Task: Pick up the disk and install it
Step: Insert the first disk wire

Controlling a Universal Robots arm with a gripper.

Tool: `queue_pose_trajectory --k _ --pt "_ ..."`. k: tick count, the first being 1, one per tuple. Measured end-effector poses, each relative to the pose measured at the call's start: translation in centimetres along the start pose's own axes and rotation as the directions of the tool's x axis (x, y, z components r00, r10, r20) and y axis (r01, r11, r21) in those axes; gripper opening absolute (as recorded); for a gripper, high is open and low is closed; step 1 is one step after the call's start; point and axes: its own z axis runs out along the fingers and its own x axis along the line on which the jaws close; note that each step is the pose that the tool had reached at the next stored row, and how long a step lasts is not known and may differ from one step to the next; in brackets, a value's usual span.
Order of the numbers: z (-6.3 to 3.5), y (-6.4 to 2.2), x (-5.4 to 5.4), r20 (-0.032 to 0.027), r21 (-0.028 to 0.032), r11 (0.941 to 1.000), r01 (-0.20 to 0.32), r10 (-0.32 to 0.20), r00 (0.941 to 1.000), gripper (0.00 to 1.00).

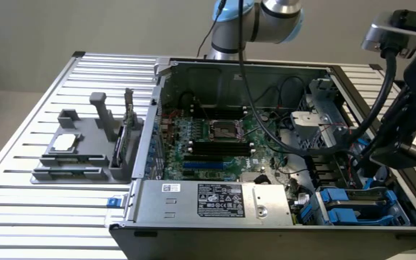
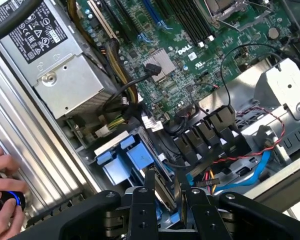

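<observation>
In the wrist view my gripper [image 2: 164, 176] hangs over the drive bay at the case's corner. Its two dark fingers [image 2: 142, 200] are shut on a thin slab seen edge-on, the disk [image 2: 165, 196], with bits of blue frame at its lower edge. The disk stands upright, right beside the blue drive caddies [image 2: 127, 157] in the bay. In the exterior view the arm's black wrist [image 1: 410, 143] hovers above the bay with its blue caddies [image 1: 345, 206] at the case's front, on the exterior view's right; the disk itself is hidden there.
The open computer case [image 1: 157, 108] lies on a slatted table. The long silver power-supply box [image 1: 215, 201] sits at its front, beside cables [image 2: 210, 135]. A grey fixture [image 1: 78, 157] holding a small square chip stands on the exterior view's left. A person's hand [image 2: 2, 200] rests by the case edge.
</observation>
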Motion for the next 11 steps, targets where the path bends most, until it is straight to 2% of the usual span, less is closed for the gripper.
queue_pose_trajectory --k 6,11 --pt "0.0 0.0 0.0 0.0034 0.0019 0.996 -0.089 0.089 0.996 0.3" --pt "0.0 0.0 0.0 0.0064 0.0032 0.9866 -0.163 0.163 0.9866 0.3"
